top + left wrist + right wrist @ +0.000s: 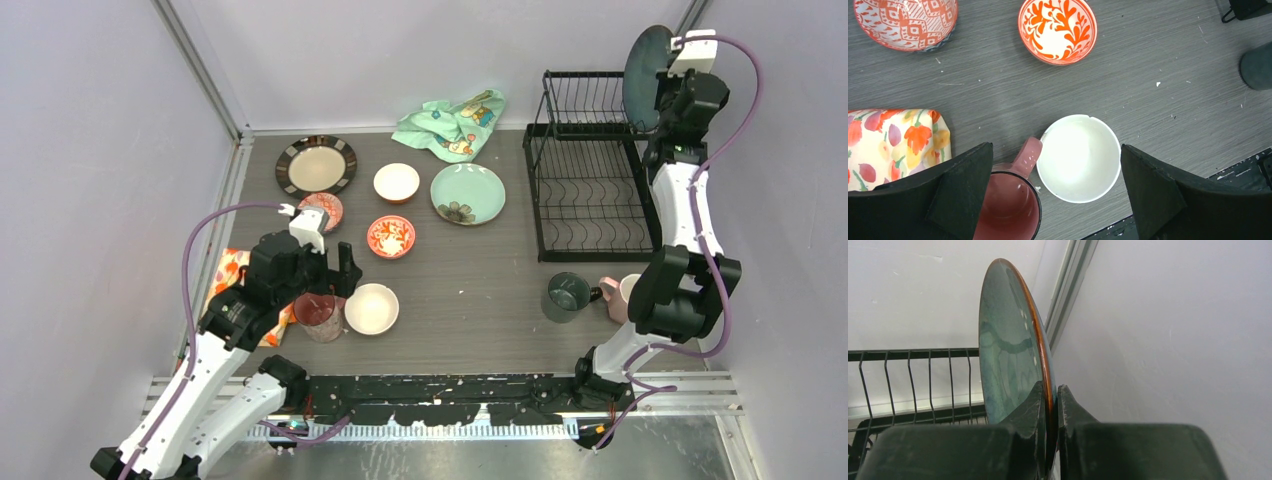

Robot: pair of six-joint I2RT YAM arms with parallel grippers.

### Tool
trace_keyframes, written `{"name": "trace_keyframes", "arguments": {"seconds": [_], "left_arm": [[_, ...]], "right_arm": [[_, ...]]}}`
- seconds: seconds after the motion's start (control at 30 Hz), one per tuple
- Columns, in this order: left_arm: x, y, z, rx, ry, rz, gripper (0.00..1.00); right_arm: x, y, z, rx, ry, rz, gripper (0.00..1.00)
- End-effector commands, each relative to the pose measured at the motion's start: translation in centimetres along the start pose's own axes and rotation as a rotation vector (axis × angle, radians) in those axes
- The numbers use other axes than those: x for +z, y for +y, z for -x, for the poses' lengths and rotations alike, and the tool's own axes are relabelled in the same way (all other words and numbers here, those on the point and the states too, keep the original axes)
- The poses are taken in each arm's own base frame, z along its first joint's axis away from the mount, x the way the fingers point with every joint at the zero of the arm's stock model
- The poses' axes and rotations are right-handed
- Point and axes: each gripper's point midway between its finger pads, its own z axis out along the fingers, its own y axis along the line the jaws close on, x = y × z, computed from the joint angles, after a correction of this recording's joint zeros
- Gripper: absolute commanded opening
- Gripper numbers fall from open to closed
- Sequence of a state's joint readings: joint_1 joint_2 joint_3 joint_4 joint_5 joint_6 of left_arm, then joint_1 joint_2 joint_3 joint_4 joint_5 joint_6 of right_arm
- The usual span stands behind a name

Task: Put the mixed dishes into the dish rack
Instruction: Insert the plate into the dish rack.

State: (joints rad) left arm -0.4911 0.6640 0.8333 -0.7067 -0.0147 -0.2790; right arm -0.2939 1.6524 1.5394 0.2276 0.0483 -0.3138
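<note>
I'm seeing the right gripper point(1049, 390) pinching nearly shut on the rim of the dark blue-green plate point(1005, 345), holding it on edge above the far right corner of the dish rack point(590, 215). Left gripper point(1055, 152) is hanging wide open, gripping nothing, over the white bowl point(1079, 159) with the pink cup point(1008, 210) just beside it.

Blue-green plate point(1008, 340), black wire rack point(585, 100), orange leaf-patterned bowl point(1057, 30), plain white bowl point(1079, 157), pink cup point(1008, 210)
</note>
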Motion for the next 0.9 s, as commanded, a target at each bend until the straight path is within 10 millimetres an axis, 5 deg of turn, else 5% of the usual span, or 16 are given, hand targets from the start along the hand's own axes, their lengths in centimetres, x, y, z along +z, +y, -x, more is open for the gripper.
{"name": "trace_keyframes", "arguments": {"seconds": [0.0, 0.33, 0.63, 0.87], "left_arm": [[0.2, -0.4, 0.7, 0.017, -0.027, -0.020, 1.00], [0.5, -0.3, 0.5, 0.016, -0.011, -0.014, 1.00], [0.5, -0.3, 0.5, 0.016, -0.013, -0.011, 1.00], [0.4, -0.1, 0.5, 0.016, -0.012, -0.003, 1.00]], "right_arm": [[-1.0, -3.4, 8.5, -0.005, -0.285, -0.119, 0.01], [-1.2, -3.1, 6.4, 0.066, -0.263, -0.137, 0.10], [-0.7, -2.8, 5.8, 0.103, -0.239, -0.145, 0.36], [-0.7, -3.1, 5.8, 0.139, -0.217, -0.159, 0.47]]}}
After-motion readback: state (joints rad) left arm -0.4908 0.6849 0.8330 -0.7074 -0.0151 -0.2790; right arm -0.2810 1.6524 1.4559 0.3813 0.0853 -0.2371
